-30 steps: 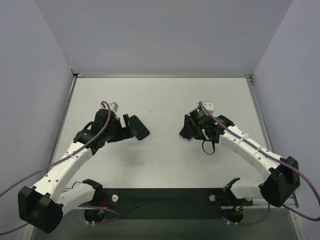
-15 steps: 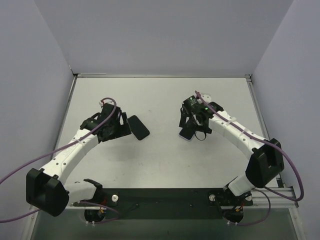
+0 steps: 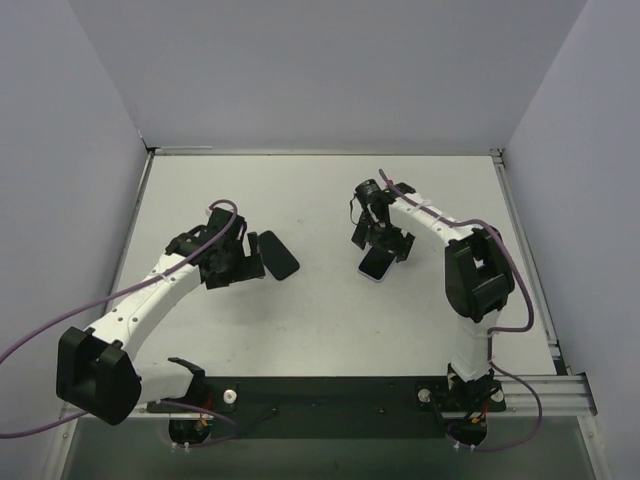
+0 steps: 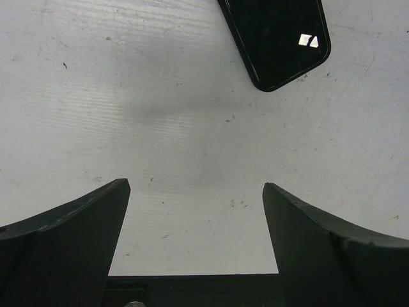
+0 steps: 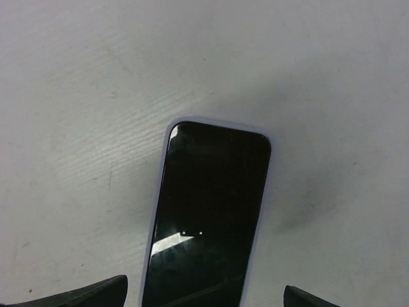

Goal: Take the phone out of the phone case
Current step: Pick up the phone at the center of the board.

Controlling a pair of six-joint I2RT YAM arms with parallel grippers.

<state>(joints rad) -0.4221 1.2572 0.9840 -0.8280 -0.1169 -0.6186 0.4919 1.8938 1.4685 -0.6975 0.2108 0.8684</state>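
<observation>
A phone with a dark glossy screen and a pale lavender rim lies flat on the table, right of centre. My right gripper hovers open over its far end, one finger to each side, not touching it. A flat black phone-sized piece with a thin rim, which looks like another phone, lies apart on the left. My left gripper stands open just short of its near end, with only bare table between the fingers.
The white table is closed in by grey walls at the back and on both sides. A black rail with the two arm bases runs along the near edge. Purple cables trail from both arms.
The right arm has folded up steeply and its gripper has drawn back toward the far wall above the phone. The left gripper has shifted slightly. Neither flat piece has moved.
</observation>
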